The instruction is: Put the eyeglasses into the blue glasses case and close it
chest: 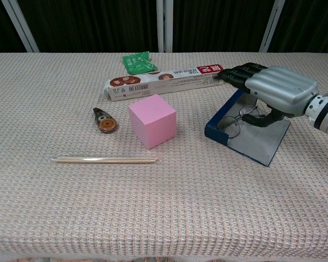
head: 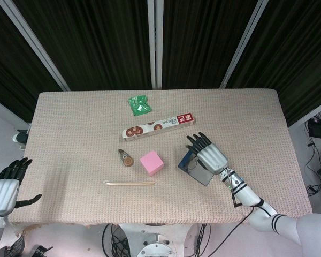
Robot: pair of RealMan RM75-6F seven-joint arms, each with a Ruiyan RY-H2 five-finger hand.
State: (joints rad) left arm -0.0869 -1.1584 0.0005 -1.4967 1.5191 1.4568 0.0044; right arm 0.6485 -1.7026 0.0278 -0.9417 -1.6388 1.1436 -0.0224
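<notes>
— What have you got on the worktop (chest: 169, 218)?

— One blue glasses case (chest: 250, 136), lying unclosed at 3 o'clock of the pink cube (chest: 152, 120), with one pair of eyeglasses (chest: 236, 121) in it. One cookie box (chest: 167, 80), one green packet (chest: 138, 62), one tape dispenser (chest: 105, 120), one wrapped stick (chest: 105, 160).

— And your fingers?

— Your right hand (chest: 276, 89) hovers over the case, fingers (chest: 236, 74) stretched flat, gripping nothing; the eyeglasses lie just beneath. Your left hand (head: 4, 187) hangs spread off the worktop's 8 o'clock corner. Beige woven cloth, dark curtains (head: 96, 37) behind.

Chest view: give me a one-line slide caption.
Right hand over the open blue glasses case, eyeglasses inside, lid not yet closed.
</notes>
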